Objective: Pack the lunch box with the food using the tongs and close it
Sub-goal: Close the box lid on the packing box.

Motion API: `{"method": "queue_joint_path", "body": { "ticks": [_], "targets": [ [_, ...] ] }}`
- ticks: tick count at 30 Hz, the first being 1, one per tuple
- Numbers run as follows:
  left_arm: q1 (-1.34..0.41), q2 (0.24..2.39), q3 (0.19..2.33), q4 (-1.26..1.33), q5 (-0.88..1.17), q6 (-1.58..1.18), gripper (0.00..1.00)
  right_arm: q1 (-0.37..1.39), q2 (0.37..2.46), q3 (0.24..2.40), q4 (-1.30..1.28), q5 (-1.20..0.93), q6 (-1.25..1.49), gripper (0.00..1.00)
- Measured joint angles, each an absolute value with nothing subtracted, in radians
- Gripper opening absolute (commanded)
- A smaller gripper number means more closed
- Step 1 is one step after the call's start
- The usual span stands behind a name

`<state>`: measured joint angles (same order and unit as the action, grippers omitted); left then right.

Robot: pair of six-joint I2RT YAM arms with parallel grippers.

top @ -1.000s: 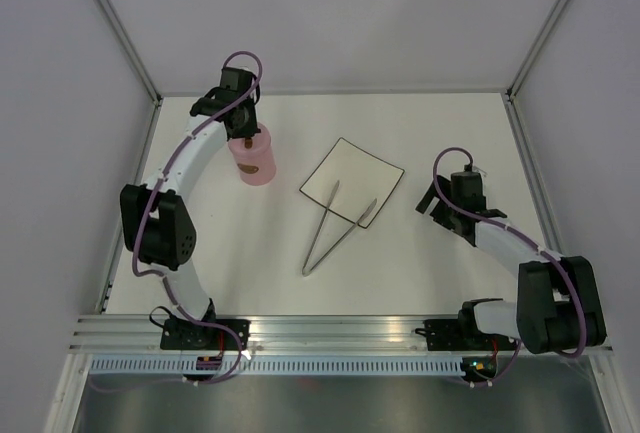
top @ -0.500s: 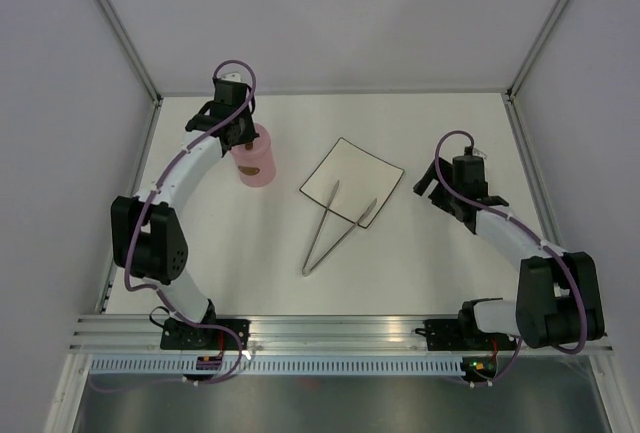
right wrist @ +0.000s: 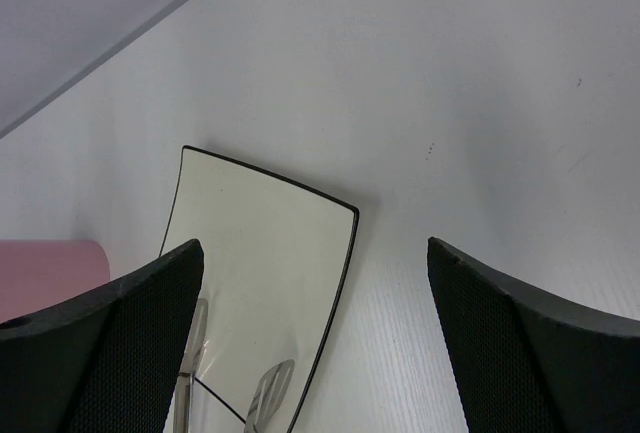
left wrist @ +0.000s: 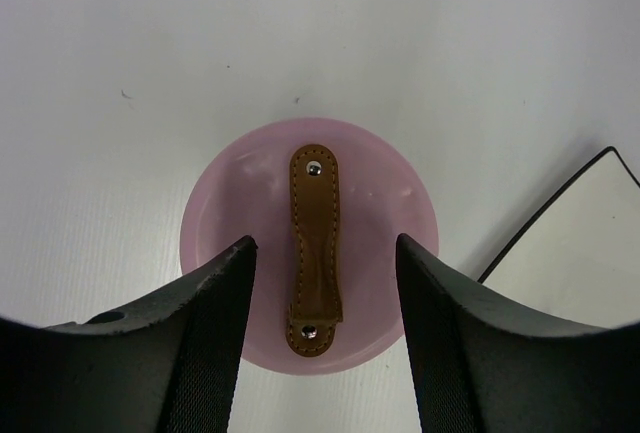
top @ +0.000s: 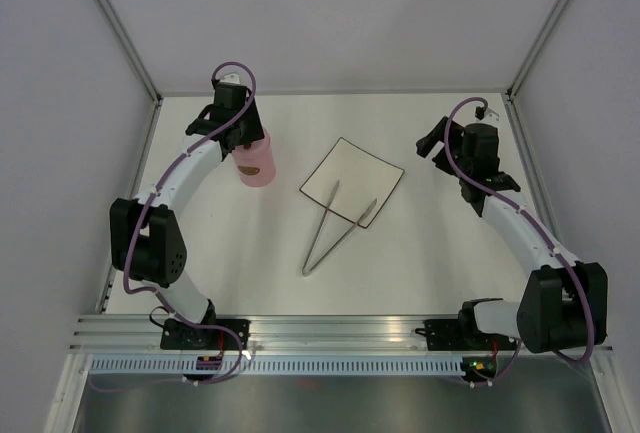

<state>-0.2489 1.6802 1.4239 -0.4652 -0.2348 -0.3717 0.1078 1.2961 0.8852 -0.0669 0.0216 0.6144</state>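
Aluminium rail [top: 340,325] runs along the near edge of the white table [top: 420,253], and both arm bases are bolted to it. The tabletop is matte, and the wrist views show a fine ribbed grain with a few small dark specks.

The tongs [top: 328,231] lie near the middle of the table. Their joined end points toward the rail and their two arms spread into a narrow V. Both tips rest on the near edge of the square white plate [top: 355,168], which has a dark rim and sits turned corner-on like a diamond.

Left of the plate and well apart from it stands the lunch box [top: 256,165], upright on the table. The lid [left wrist: 370,203] is seated on top, with its brown handle [left wrist: 314,248] lying flat across the middle. The left gripper [left wrist: 322,245] is held at a slant above it. Its jaws are parted to either side of the handle and touch nothing.

On the far right the right gripper [right wrist: 313,248] is held above bare table beyond the plate. Its jaws are spread wide with nothing between them.

Pale grey panels wall in the table on the left, right and far sides. Slanting metal posts [top: 115,23] meet them at the two far corners.
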Motion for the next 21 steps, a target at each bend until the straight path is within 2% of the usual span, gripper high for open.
{"method": "queue_joint_path", "body": {
  "ticks": [21],
  "targets": [
    [-0.339,1.77,1.48,-0.445,-0.445,-0.305,0.63,0.108,1.085,0.859,-0.124,0.112,0.53,0.98]
  ]
}}
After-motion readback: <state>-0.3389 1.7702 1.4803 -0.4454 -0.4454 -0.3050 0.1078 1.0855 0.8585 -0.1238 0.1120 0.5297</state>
